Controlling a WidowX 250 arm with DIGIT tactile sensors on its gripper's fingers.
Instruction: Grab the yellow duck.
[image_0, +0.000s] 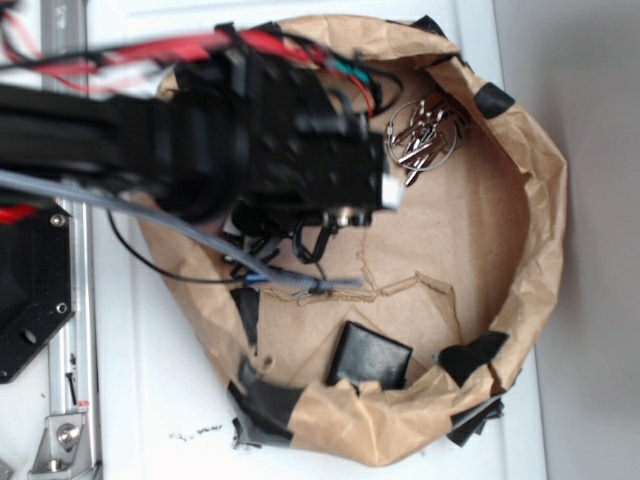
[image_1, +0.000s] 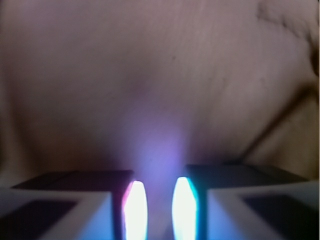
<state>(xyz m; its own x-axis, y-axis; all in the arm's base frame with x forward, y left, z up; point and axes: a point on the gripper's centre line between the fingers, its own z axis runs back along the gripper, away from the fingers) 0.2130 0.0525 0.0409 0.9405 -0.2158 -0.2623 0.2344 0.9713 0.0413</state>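
Down against the brown paper floor of the taped paper nest (image_0: 535, 200), the jaws stand slightly apart on nothing, presumably probing for the yellow duck, which neither view shows.

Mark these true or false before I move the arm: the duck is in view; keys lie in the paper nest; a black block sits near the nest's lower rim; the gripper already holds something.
1. The yellow duck is visible in one of the views. False: neither view shows it; the arm hides much of the nest.
2. A bunch of keys lies inside the brown paper nest. True.
3. A black block sits near the nest's lower rim. True.
4. The gripper holds an object. False: the wrist view shows an empty gap between its fingers, with only bare paper beyond.
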